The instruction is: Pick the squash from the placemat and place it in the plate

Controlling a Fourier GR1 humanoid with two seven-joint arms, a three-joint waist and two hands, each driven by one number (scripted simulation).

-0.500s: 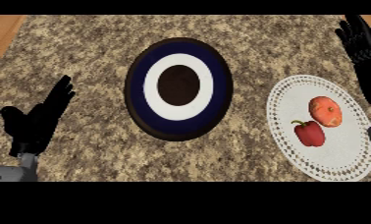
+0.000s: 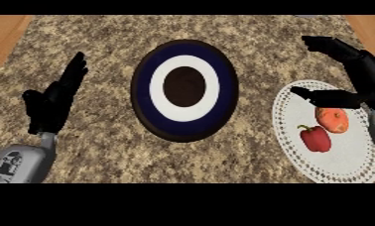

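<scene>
At the right of the bench (image 2: 102, 163): a white placemat (image 2: 344, 163) carries the squash (image 2: 332, 120) and, just beside it, a red pepper (image 2: 315, 139).
Squash position: on the placemat, upper of the two items, untouched; same spot as half a second ago.
Plate (image 2: 147, 91): centre of the bench, blue and white rings, nothing on it, well apart from the squash.
Right hand (image 2: 359, 79): spread wide, holding nothing; long fingers point left above the mat, thumb lies over the mat's upper edge, just above the squash.
Change: the right hand has come down from the upper right corner of the view toward the placemat; plate, mat, squash and pepper have not moved.
Left hand (image 2: 51, 103): at the left edge, open, fingers up, moving up and to the right, toward the plate, holding nothing.
Meaning for the task: the reach is under way; the grasp is not yet made.
Next requirement, as judged: lower the right hand round the squash and keep clear of the pepper.
</scene>
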